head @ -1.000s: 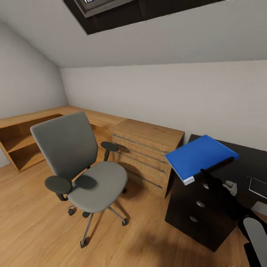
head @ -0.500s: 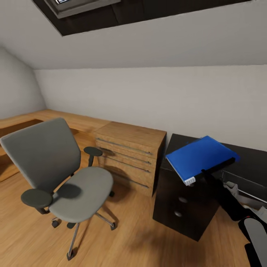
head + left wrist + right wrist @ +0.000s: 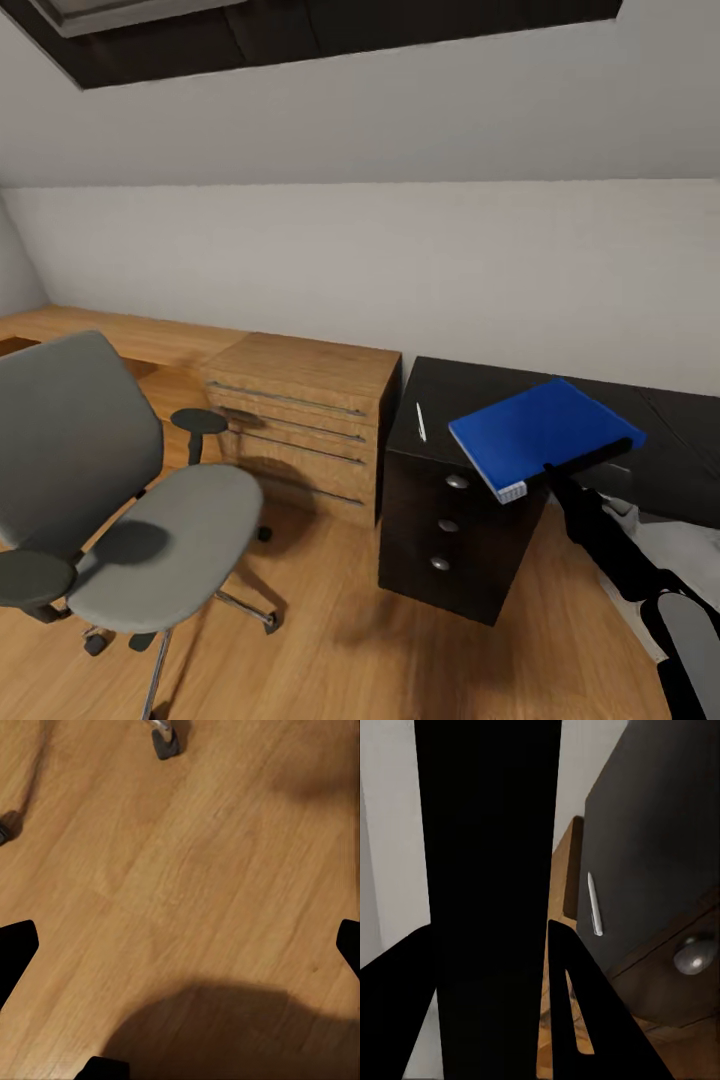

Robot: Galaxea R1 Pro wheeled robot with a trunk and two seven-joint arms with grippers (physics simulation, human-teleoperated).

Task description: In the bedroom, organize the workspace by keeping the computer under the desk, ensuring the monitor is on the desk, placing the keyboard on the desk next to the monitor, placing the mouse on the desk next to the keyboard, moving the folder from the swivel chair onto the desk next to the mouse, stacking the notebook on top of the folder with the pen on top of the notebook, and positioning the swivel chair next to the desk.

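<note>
Right gripper (image 3: 548, 470) clamped on blue folder (image 3: 540, 430), held level over black desk (image 3: 440, 385) (pen (image 3: 420, 421) near its edge); grey chair (image 3: 110, 500) well apart; left gripper open.

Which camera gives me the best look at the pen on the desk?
The right wrist view: the pen lies large and unobstructed on the dark desk. The head view shows it as a thin white sliver near the desk's left edge.
</note>
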